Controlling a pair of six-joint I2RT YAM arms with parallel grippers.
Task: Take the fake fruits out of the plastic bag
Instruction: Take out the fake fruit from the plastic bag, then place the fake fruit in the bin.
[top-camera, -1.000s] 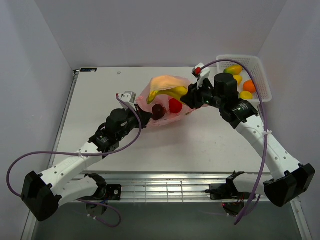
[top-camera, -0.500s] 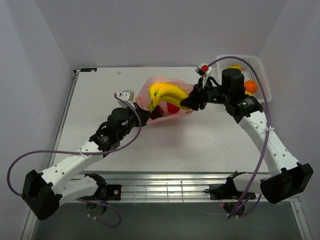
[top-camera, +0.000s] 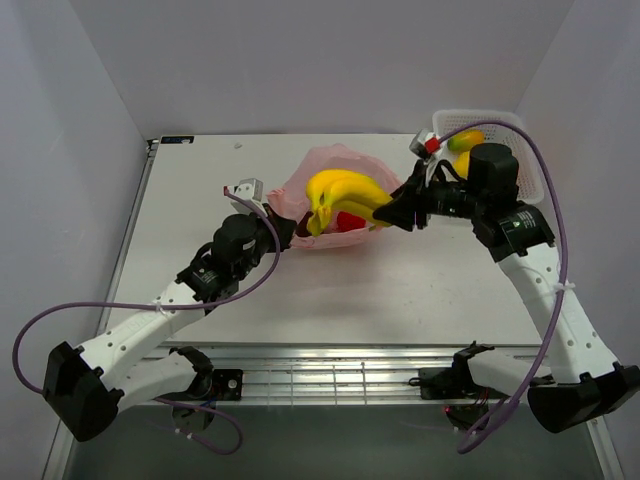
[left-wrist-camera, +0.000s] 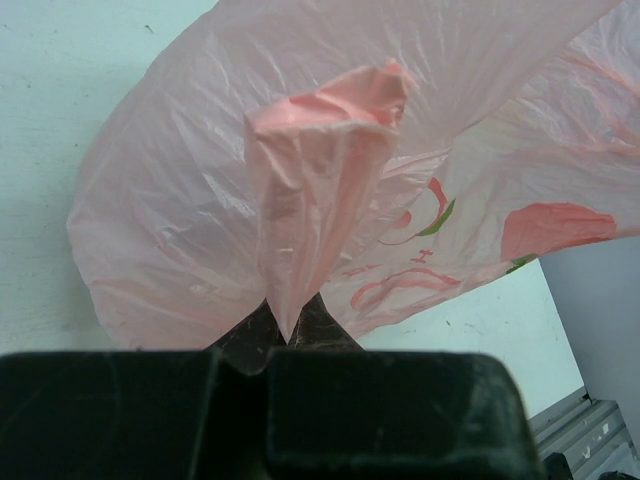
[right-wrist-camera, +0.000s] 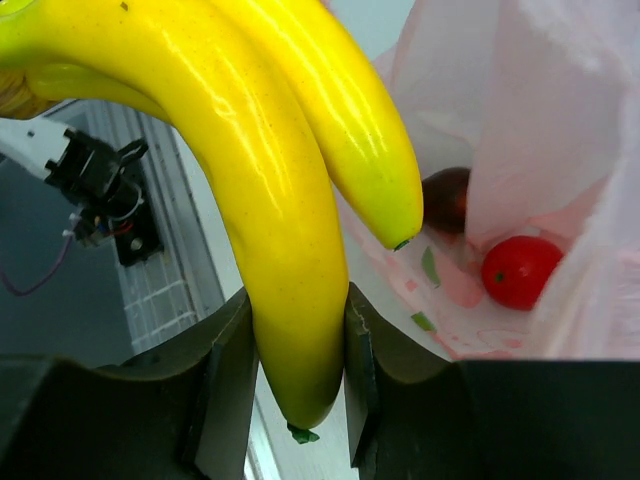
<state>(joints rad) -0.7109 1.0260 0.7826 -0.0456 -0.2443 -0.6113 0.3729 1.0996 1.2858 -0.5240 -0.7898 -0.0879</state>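
table (top-camera: 200, 200) carries everything | plastic bag (top-camera: 335, 160) mid-table, mouth open rightward, edge pinched in clenched left end effector (left-wrist-camera: 288, 325) | white basket (top-camera: 500, 113) far-right corner, apart from bag | banana bunch (top-camera: 345, 192) over bag mouth, long axis left-right, tips rightward, one banana grasped by right end effector (right-wrist-camera: 290, 340) | red apple (right-wrist-camera: 518, 270), dark purple fruit (right-wrist-camera: 447, 198) inside bag

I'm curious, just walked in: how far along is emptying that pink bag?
Done: some fruits sit in the white basket. In hand: the right end effector grips the bananas above the bag, while the left end effector pinches the bag. Left: a red fruit and a dark one lie inside.
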